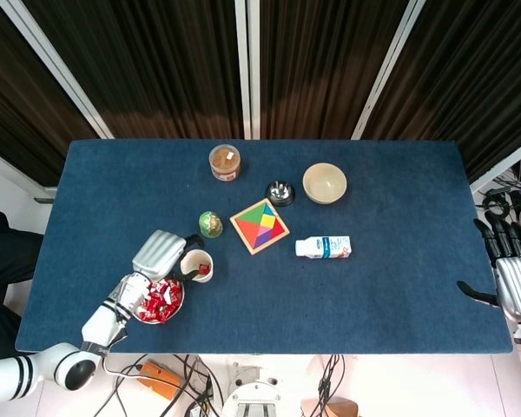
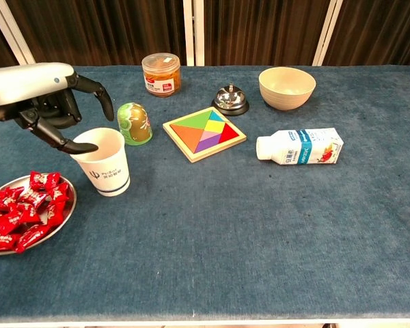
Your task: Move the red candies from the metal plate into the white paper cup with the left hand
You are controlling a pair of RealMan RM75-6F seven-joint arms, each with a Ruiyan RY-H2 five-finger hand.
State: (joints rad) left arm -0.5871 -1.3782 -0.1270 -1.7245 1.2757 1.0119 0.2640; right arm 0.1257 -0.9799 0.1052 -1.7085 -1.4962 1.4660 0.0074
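Red candies [image 2: 20, 212] lie heaped in the metal plate [image 1: 140, 314] on the counter [image 1: 382, 287], pointing every way, just below the left robot hand [image 1: 161, 253]; one candy [image 1: 203, 270] lies inside the white paper cup [image 2: 101, 162]; that robot hand hovers at the cup's rim, fingers apart, empty; the right robot hand [image 1: 514, 276] rests well apart, spread.

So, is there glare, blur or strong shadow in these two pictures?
Head view: sharp, evenly lit, no glare on the table. Chest view: also sharp; the bell shows small highlights, the paper cup casts a soft shadow, and the left hand is unblurred.
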